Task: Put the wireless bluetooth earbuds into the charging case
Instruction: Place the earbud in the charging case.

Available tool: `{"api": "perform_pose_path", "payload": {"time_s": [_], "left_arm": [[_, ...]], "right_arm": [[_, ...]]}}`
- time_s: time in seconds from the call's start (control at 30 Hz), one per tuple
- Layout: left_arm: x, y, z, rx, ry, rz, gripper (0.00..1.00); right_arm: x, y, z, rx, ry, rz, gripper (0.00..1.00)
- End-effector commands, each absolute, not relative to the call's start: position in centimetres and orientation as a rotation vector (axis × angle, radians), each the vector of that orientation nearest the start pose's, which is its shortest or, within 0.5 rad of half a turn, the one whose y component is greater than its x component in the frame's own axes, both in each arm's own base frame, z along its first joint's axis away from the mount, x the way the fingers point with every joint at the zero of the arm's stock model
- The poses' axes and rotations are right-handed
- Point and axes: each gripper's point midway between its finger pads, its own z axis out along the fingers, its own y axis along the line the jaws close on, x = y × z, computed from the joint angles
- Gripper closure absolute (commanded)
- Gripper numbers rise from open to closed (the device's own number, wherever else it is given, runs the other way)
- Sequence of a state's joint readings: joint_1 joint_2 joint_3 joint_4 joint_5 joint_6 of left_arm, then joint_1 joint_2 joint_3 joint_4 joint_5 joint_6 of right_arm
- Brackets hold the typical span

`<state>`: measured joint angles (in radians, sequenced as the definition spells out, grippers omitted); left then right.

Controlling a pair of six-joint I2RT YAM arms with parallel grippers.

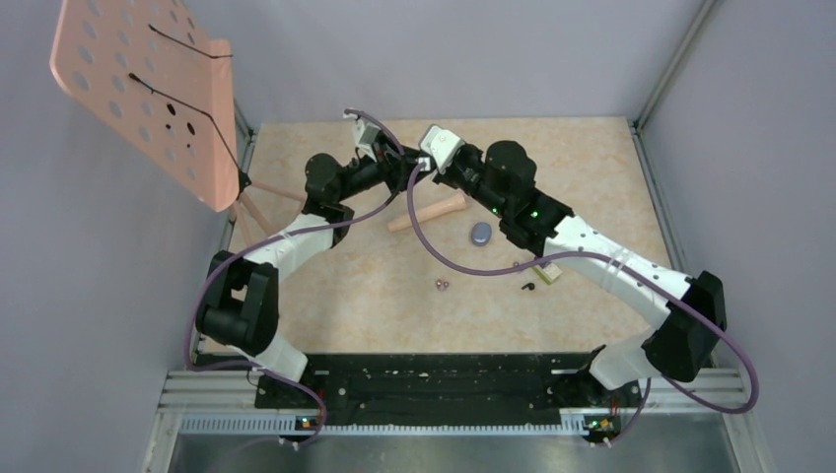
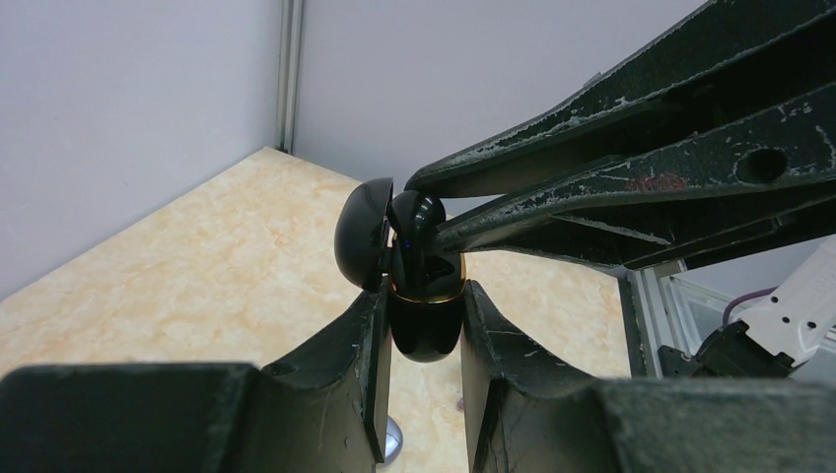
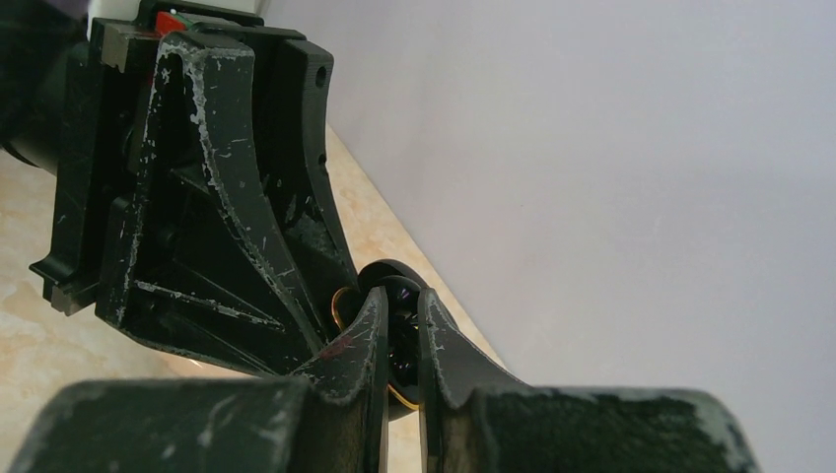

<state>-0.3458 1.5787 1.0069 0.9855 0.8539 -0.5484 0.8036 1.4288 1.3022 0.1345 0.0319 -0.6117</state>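
The left hand [image 2: 424, 301] clamps the open charging case [image 2: 426, 340] between its fingers [image 2: 363, 340], steadying it so the right hand [image 3: 399, 320], pinching a black earbud [image 2: 414, 215] just beyond them, can seat it.

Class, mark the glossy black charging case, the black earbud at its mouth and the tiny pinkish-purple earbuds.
glossy black charging case [image 2: 426, 333]: left wrist view, lower body.
black earbud [image 2: 415, 213]: left wrist view, rounded top.
pinkish-purple earbuds [image 1: 438, 285]: top external view, left bead.
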Motion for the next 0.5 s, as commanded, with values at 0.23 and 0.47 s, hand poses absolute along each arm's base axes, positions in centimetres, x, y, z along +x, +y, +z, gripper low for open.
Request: {"api": "perform_pose_path", "payload": {"time_s": [0.23, 0.47], "left_arm": [[34.8, -27.7, 36.5, 0.699, 1.122, -1.200, 1.00], [34.7, -27.8, 36.2, 0.722, 1.112, -1.194, 1.00]], "right_arm": [[34.4, 32.9, 37.2, -1.051, 1.205, 0.148, 1.00], [34.2, 33.5, 36.8, -1.066, 1.233, 0.187, 0.91]]}}
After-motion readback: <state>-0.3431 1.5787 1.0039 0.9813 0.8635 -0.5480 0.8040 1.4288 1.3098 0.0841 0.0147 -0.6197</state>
